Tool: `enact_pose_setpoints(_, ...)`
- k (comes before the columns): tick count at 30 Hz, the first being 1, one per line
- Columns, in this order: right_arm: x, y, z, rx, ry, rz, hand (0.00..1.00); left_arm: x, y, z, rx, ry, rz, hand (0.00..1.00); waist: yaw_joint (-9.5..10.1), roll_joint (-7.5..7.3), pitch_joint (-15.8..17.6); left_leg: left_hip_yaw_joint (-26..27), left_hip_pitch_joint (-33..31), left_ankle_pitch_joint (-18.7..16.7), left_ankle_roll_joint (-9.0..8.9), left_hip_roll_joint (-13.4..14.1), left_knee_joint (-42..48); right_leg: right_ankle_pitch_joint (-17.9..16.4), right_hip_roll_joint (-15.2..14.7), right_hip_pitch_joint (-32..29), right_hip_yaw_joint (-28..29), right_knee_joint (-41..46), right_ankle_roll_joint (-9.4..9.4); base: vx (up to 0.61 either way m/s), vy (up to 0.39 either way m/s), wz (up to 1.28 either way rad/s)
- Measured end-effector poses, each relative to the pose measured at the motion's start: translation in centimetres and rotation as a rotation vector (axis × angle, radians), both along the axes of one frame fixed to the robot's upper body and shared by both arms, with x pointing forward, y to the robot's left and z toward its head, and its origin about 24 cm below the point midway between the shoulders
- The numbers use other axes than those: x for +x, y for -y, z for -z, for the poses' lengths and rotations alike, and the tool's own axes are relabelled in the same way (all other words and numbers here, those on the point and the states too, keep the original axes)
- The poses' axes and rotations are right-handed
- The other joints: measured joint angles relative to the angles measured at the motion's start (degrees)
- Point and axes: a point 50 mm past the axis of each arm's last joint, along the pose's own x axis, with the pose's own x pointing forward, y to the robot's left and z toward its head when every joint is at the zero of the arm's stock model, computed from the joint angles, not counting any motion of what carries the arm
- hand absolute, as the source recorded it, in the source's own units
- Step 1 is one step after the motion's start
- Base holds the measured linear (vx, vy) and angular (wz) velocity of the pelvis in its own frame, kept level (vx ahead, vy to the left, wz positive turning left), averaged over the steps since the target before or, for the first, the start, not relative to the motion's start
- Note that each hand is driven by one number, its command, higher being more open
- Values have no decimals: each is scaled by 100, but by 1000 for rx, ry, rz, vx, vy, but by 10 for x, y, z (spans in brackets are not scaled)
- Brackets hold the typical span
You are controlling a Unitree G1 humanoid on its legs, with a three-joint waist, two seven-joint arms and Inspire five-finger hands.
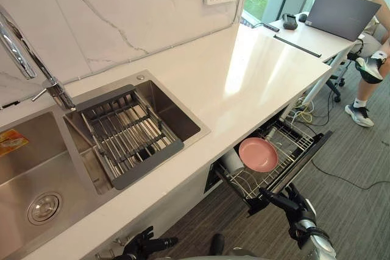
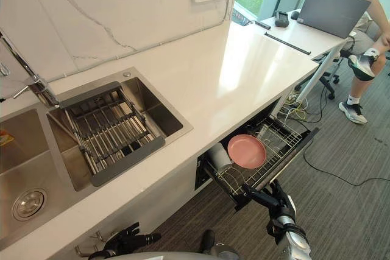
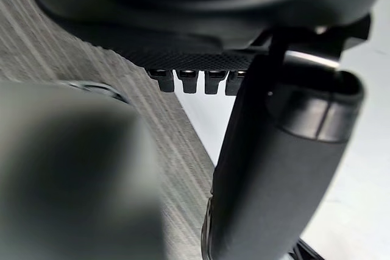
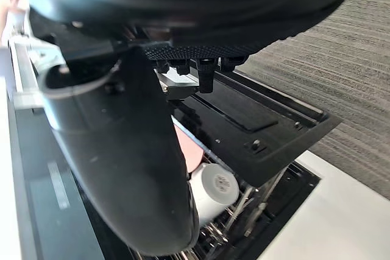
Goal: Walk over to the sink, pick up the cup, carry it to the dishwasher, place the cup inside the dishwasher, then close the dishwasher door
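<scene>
The white cup point(image 1: 231, 161) lies on its side in the rack of the open dishwasher point(image 1: 286, 141) under the counter, beside a pink plate point(image 1: 258, 154). In the right wrist view the cup point(image 4: 210, 193) shows past my thumb, behind the dark door panel point(image 4: 268, 144). My right hand point(image 1: 291, 204) hovers at the front corner of the door point(image 1: 301, 161), fingers stretched toward its edge and holding nothing. Low in front of the cabinet, my left hand point(image 1: 146, 245) hangs with relaxed fingers and is empty.
A steel sink point(image 1: 177, 114) with a dark drain rack point(image 1: 131, 132) and a tap point(image 1: 24, 59) is set into the white counter point(image 1: 256, 71). A person point(image 1: 365, 47) sits at a laptop point(image 1: 344, 13) at the far right. Cables point(image 1: 317, 111) trail on the carpet.
</scene>
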Motion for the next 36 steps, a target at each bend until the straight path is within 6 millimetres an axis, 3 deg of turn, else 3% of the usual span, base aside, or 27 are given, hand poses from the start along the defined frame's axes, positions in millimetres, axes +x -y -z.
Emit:
enact_pose_setpoints(2, 5, -1, -2, -5, 7, -20, 100, -10, -1, 1, 6, -25, -8, 100, 63, 5, 28, -54, -19, 21, 0, -3, -4, 3, -10, 6, -46, 1, -5, 0, 41, 13)
enact_pose_setpoints(5, 15, -4, -5, -16, 17, -62, 100, -6, 0, 0, 8, -6, 7, 100, 193, 1, 99, -112, -37, 48, 1, -12, -3, 8, -27, 14, -88, 2, -12, -7, 31, 8)
enact_pose_setpoints(10, 52, -23, -18, -14, 87, -175, 100, 2, 1, -3, 12, 36, 21, 100, 295, 7, 284, -245, -131, 91, 11, -23, 5, -13, -57, -7, -203, 3, -2, -18, 28, 13)
enact_pose_setpoints(11, 66, -29, -25, -15, 121, -213, 100, 6, 1, -4, 10, 54, 23, 100, 350, 10, 344, -255, -228, 98, 12, -25, 37, -13, -64, -81, -209, 7, -4, -12, 15, 5)
enact_pose_setpoints(17, 111, -46, -56, -8, 250, -313, 100, 25, 7, -9, 0, 113, 54, 100, 594, 122, 628, -475, -425, 113, 3, -11, 120, 8, -84, -149, -400, 37, -52, 16, 48, 17)
enact_pose_setpoints(32, 114, -37, -61, -24, 258, -330, 100, 27, 7, -10, -10, 137, 35, 100, 615, 138, 718, -538, -533, 154, 17, -67, 160, 30, -142, -214, -308, 51, -51, 9, 102, 3)
enact_pose_setpoints(36, 105, -39, -61, -85, 254, -395, 100, 28, 6, -10, -6, 141, 33, 100, 608, 134, 720, -514, -472, 145, 7, -46, 69, 27, -108, -213, -272, 48, -49, -16, 51, -5)
